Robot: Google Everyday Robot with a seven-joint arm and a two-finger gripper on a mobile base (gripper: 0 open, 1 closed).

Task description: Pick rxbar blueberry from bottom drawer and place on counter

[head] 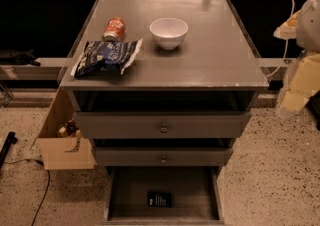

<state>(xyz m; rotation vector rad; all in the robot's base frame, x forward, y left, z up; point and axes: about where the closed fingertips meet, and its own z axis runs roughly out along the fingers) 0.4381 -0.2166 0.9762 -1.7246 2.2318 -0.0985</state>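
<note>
**Current state.** The rxbar blueberry (159, 199) lies flat on the floor of the open bottom drawer (192, 185), near the middle and somewhat toward the front lip. Its long axis runs left–right, parallel to the drawer front, and its printed face is up. We cannot tell which end is the head of the wrapper.

**End effector.** The end effector (299, 87) hangs at the right edge of the view, beside the counter surface (220, 50) and well apart from the bar. It is fully open, and we see nothing held in it.

**Hazards.**
- The middle drawer (162, 157) sits close above the rear of the tray, so a steep descent could strike its front.
- The bar is thin and flat. In our judgement a shallow grasp could skid it along the floor rather than lift it.
- At placement, a white bowl (169, 32), an orange can (114, 29) and a blue chip bag (105, 56) stand on the surface — a careless drop could knock them.
</note>
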